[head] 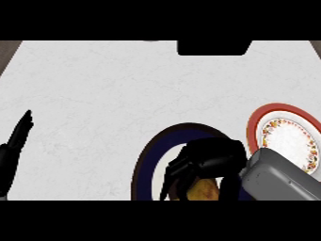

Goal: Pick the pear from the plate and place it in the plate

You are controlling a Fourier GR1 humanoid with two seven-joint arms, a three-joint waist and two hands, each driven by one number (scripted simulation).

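Head view: right hand closing over the pear on the dark plate

The right hand [208, 162] hangs over the dark-rimmed plate [149, 160], fingers curled down around the pear [204, 189], whose yellow-orange skin shows just beneath the palm. Whether the fingers actually pinch the fruit cannot be told for certain; they wrap it closely. The red-rimmed plate [288, 113] lies just beside the hand's forearm, on its outer side. The left hand [13, 141] rests open, fingers straight, well apart on the table [121, 84]. Risk: a rounded pear may roll out from under the curled fingers on lifting, or the forearm may nudge the red-rimmed plate during the carry.
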